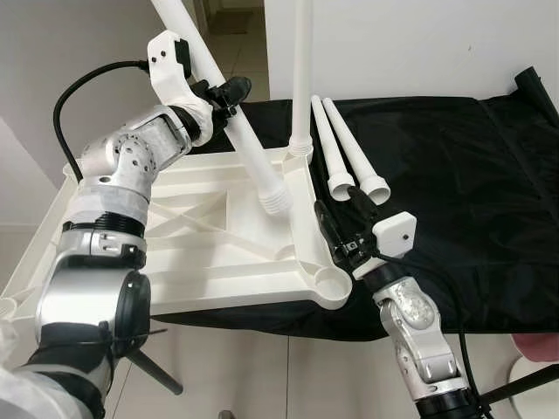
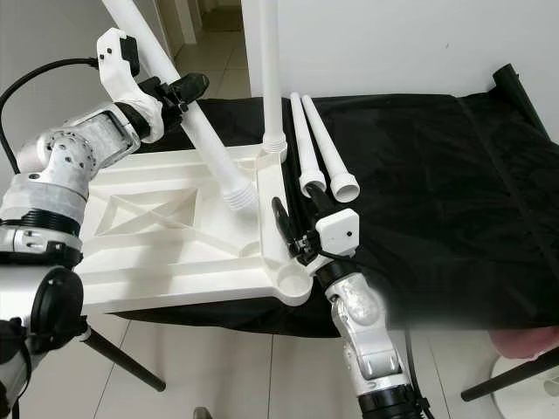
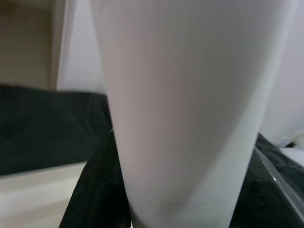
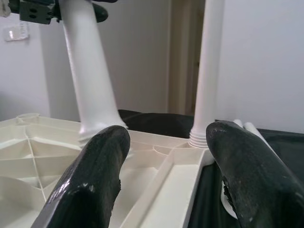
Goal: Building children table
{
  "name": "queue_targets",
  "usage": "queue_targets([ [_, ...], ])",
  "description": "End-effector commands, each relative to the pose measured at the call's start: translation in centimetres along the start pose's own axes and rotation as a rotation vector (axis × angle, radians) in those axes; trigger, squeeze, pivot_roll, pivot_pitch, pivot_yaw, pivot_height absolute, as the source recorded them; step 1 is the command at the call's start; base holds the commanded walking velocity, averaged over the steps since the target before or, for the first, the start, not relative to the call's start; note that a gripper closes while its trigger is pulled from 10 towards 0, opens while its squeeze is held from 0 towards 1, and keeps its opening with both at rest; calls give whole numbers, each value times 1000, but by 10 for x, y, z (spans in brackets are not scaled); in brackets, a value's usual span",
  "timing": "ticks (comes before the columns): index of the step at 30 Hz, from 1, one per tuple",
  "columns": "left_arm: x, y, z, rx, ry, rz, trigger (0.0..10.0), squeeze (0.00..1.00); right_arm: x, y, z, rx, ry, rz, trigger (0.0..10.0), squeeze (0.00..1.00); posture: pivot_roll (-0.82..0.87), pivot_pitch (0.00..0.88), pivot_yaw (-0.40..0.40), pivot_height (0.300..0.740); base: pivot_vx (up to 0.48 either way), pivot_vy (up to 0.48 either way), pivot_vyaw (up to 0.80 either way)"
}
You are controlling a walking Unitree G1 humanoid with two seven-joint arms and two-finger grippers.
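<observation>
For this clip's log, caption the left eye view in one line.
Left gripper holds a white table leg tilted over the upturned tabletop; right gripper open at its edge.

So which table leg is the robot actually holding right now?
Find the upturned white tabletop on the black cloth. The held leg slants over it in the left gripper, threaded end down; one neighbour stands upright in a corner, two lie loose on the cloth.
</observation>
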State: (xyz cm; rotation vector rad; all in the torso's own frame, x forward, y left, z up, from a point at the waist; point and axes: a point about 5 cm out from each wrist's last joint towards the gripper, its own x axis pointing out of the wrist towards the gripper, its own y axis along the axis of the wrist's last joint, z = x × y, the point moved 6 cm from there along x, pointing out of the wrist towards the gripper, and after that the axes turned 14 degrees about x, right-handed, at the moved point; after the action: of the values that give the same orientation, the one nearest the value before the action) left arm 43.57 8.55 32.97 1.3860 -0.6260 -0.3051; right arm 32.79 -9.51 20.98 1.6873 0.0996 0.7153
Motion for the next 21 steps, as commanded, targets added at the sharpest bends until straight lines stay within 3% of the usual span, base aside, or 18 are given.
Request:
queue_targets([
  [1, -2, 10, 30, 77, -211, 76, 10000, 0, 6, 3, -9, 29, 50, -10, 10000, 0, -54, 16, 93, 740, 0, 0, 0],
  [3, -2, 10, 35, 106, -216, 86, 10000, 0, 11, 2, -10, 22, 71, -31, 10000, 0, -50, 15, 90, 740, 0, 0, 0],
  [4, -1, 9, 39, 121, -217, 96, 10000, 0, 13, 2, -10, 22, 82, -49, 10000, 847, -50, 15, 90, 740, 0, 0, 0],
  [5, -1, 9, 50, 196, -230, 112, 10000, 0, 19, -2, -10, 20, 101, -89, 10000, 1000, -49, 14, 90, 740, 0, 0, 0],
  [9, -1, 8, 55, 217, -240, 116, 10000, 0, 21, -4, -9, 4, 104, -106, 10000, 1000, -47, 13, 85, 740, 0, 0, 0],
  [10, -1, 5, 62, 236, -250, 116, 10000, 0, 25, -8, -9, -17, 108, -128, 10000, 0, -45, 13, 84, 740, 0, 0, 0],
  [21, -2, -2, 90, 310, -295, 136, 10000, 0, 47, -23, -8, -82, 110, -234, 10000, 0, -42, 4, 84, 740, 0, 0, 0],
])
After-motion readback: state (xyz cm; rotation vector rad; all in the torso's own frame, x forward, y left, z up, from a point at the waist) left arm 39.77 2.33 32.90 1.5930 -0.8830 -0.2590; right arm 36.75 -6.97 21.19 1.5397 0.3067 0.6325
